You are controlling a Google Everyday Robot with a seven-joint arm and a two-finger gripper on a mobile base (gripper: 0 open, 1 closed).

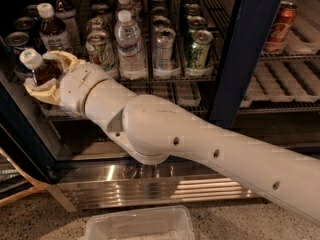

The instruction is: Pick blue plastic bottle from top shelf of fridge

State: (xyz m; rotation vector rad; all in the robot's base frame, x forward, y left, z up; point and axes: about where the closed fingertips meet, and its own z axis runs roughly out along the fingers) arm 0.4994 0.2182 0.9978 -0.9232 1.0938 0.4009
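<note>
My gripper is at the far left, in front of the fridge's open left side, shut on the blue plastic bottle. The bottle is small, holds dark brown liquid and has a white cap; it tilts up and to the left between my cream fingers, its label hidden. It is held in front of the top shelf, a dark wire rack with clear lane trays. My white arm runs from the lower right up to it.
On the rack stand a second dark-liquid bottle, a clear water bottle, several cans and a blue can. A red can sits right of the dark blue door frame. A clear bin lies on the table.
</note>
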